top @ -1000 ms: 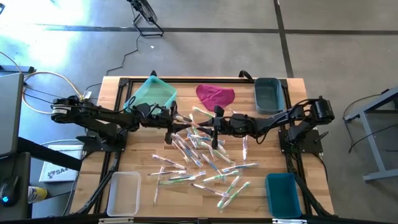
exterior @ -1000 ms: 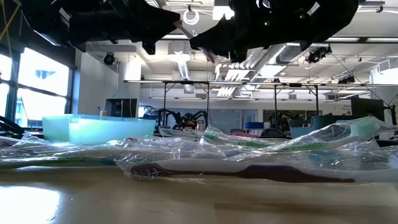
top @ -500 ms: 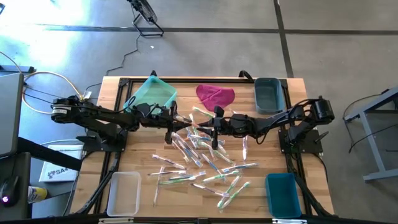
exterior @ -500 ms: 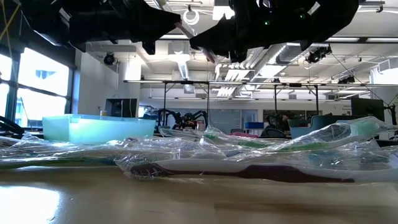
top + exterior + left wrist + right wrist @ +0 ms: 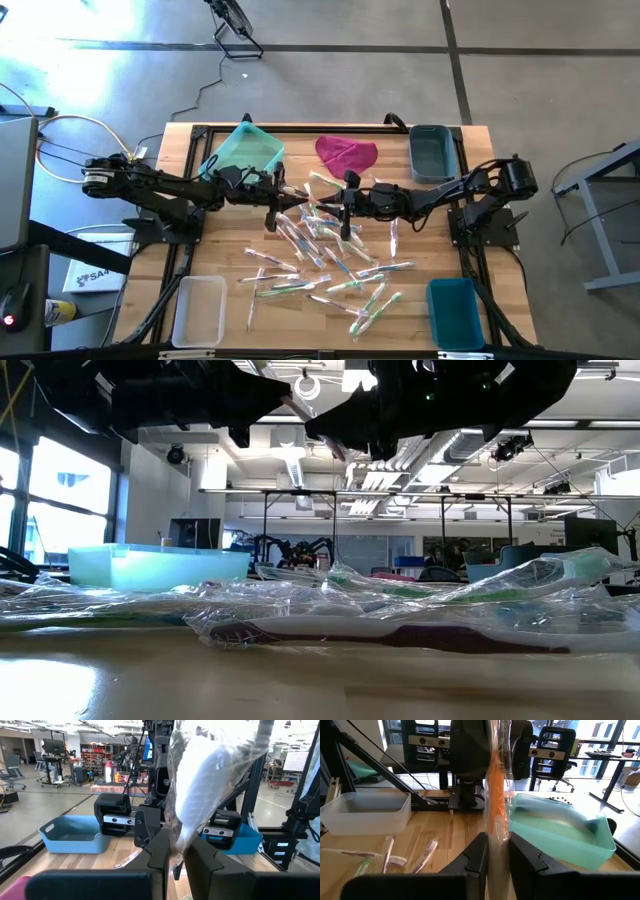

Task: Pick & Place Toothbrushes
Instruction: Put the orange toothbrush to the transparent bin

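The two arms meet over the middle of the desk [image 5: 200,260], so from above the jaws are hard to see. The left gripper [image 5: 172,851] has its jaws pinched on a white toothbrush [image 5: 210,785] in a shiny clear wrapper; its top end is cut off. The right gripper [image 5: 494,851] has its jaws pinched on the same toothbrush [image 5: 496,795], orange on this side and also cut off at the top.

The other toothbrushes [image 5: 330,265] lie in a loose pile on the desk under and in front of the arms. In the low view they are a blur of crinkly wrap [image 5: 400,615], and the arms are only dark shapes at the top.

A white box [image 5: 85,275] beside the desk has letters that look like "SA", but the rest is hidden.
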Tool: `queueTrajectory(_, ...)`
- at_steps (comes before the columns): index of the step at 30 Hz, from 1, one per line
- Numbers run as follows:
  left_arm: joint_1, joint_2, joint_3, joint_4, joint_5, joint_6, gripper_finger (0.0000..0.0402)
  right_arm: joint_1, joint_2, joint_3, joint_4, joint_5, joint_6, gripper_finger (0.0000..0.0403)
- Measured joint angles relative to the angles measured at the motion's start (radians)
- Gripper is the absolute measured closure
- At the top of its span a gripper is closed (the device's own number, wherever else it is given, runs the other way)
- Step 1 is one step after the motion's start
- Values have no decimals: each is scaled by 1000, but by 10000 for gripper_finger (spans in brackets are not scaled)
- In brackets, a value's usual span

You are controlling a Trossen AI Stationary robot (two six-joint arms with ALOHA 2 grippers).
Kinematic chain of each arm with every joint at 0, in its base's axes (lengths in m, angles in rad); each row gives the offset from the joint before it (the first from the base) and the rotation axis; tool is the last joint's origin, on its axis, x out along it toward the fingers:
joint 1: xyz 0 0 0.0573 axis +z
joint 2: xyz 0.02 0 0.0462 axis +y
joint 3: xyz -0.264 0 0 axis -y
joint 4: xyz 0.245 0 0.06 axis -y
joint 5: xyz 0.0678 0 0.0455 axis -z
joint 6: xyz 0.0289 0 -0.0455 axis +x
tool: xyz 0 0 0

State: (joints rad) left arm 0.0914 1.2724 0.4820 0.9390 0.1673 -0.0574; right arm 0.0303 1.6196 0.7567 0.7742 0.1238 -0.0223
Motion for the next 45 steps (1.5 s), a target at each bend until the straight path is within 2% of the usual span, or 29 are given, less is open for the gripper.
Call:
queueTrajectory(16, 0, 0, 0, -2, 2, -2, 362, 2, 0, 0, 0, -29, 0, 280)
queueTrajectory(24, 0, 0, 0, -2, 2, -3, 362, 2, -1, 0, -18, -29, 0, 208)
queueTrajectory(28, 0, 0, 0, -7, 1, -3, 362, 2, -55, 1, -130, -28, 0, 174)
queueTrajectory(32, 0, 0, 0, -7, 1, -3, 362, 3, -148, 1, -294, 27, 0, 159)
queueTrajectory(40, 0, -2, 11, -24, 1, -67, 362, 2, -352, 1, -568, 96, 29, 168)
queueTrajectory(45, 0, -25, 73, -157, 10, -180, 362, 2, -403, 1, -612, 98, 54, 171)
